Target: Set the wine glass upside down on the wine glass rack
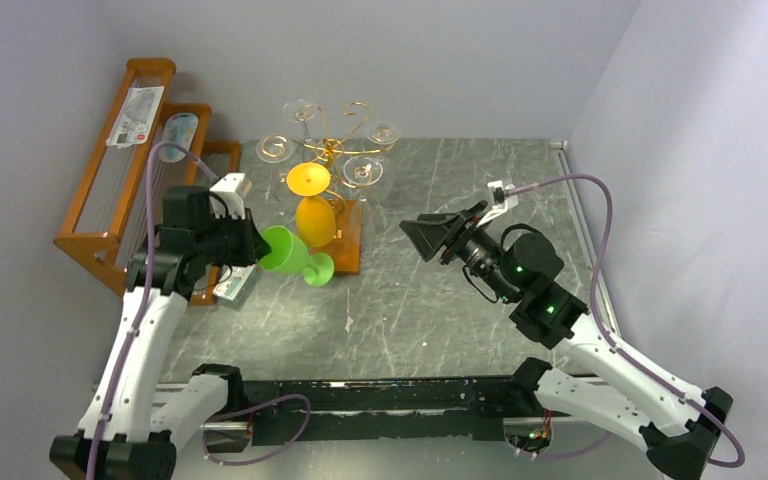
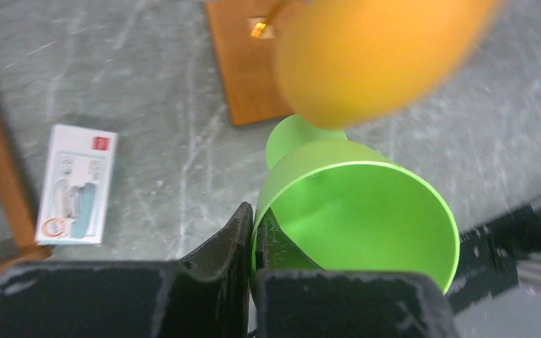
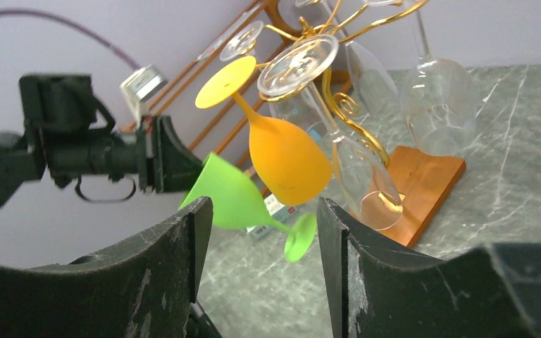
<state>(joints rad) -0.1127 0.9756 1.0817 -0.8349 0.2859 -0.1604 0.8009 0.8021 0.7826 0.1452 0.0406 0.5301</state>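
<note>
Not done yet. Pinches the green wine glass [image 1: 285, 250] by its rim in the left gripper [image 1: 257, 246], tipped sideways in the air beside the wine glass rack [image 1: 332, 150]. Holds the right gripper [image 1: 428, 236] open, empty. Left to do: flip and hang.

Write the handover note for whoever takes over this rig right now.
Left gripper: shut on the rim of the green wine glass, held tilted in the air, foot near the rack's base.
Right gripper: open, empty, hovering right of the rack.
Wine glass rack: orange glass and clear glasses hang on it upside down.
Done: green glass picked up.
Left: invert it, slide its stem into an arm with room, release.
</note>
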